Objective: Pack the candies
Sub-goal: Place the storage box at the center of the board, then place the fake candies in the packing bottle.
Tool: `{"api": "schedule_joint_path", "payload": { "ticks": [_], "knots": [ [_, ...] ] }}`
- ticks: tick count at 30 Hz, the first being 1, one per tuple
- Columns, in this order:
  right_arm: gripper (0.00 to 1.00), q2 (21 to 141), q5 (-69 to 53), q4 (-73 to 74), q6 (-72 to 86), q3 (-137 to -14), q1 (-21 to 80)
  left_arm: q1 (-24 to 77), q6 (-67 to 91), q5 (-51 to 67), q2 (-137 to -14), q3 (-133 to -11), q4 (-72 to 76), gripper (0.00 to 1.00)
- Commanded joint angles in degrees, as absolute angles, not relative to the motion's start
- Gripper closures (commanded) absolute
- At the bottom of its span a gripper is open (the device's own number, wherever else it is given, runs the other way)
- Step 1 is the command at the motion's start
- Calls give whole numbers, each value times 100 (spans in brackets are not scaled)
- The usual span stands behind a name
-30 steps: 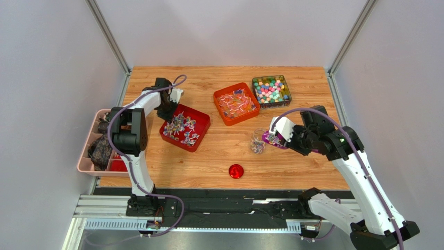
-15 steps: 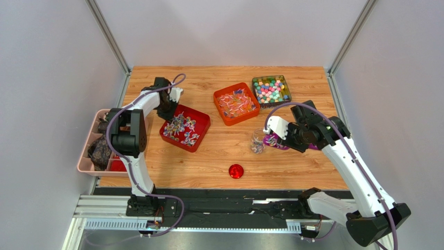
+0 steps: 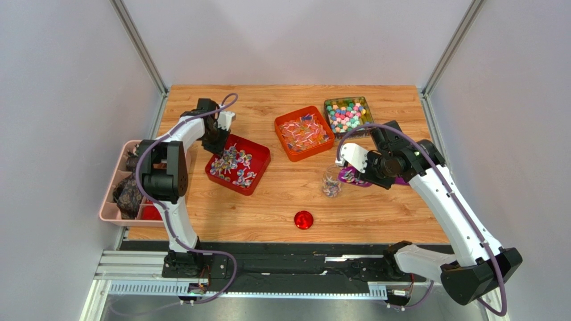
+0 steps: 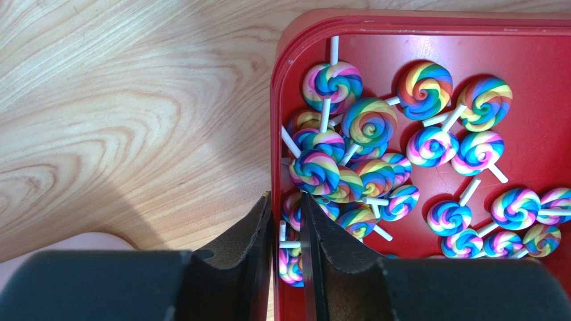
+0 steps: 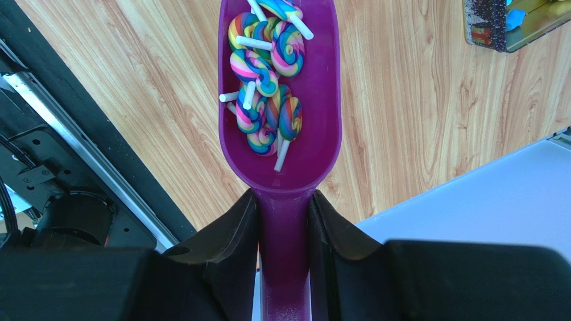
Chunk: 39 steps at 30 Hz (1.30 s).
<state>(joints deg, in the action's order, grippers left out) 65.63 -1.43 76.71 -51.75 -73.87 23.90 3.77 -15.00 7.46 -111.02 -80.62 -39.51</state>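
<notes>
Candies (image 5: 265, 73) in scoop (image 5: 315, 147) | right pincer (image 5: 283, 200) grasps its handle | left pincer (image 4: 285, 200) parted over red tray (image 4: 523, 40)

One red tray (image 3: 261, 155), one orange tray (image 3: 277, 124), one dark tin (image 3: 352, 136) — candies (image 3: 305, 134) too many to count — one scoop (image 3: 348, 177), one jar (image 3: 330, 182), one lid (image 3: 303, 219).

The right pincer (image 5: 283, 195) is swinging away from the arm bases and a little to the left. It is carrying the purple scoop (image 5: 308, 134), clamped between its jaws, so that the scoop is pivoting beside the small jar (image 3: 330, 182). The arm's elbow is shifting left behind it. The left pincer (image 4: 285, 200) is easing its jaws apart to a narrow gap over the lollipops (image 4: 315, 170) just ahead of it.
</notes>
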Motion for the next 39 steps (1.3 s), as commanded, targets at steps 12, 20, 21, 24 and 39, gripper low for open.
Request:
{"api": "schedule_joint_path", "payload": {
  "ticks": [12, 20, 21, 24, 39],
  "knots": [
    [100, 6838, 325, 7972, -5467, -7901, 2391, 369, -1362, 975, -10793, -8068, -3885, 46],
    [100, 6961, 378, 8068, -5528, -7980, 2391, 369, -1371, 993, -10767, -8060, -3902, 32],
    [100, 6970, 395, 8068, -5537, -7972, 2391, 369, -1380, 993, -10758, -8051, -3894, 32],
    [100, 6952, 413, 8077, -5555, -7954, 2399, 369, -1362, 1002, -10749, -8060, -3894, 32],
    [100, 7093, 650, 8279, -5651, -8042, 2619, 369, -1354, 976, -10758, -8068, -3894, 19]
  ]
}}
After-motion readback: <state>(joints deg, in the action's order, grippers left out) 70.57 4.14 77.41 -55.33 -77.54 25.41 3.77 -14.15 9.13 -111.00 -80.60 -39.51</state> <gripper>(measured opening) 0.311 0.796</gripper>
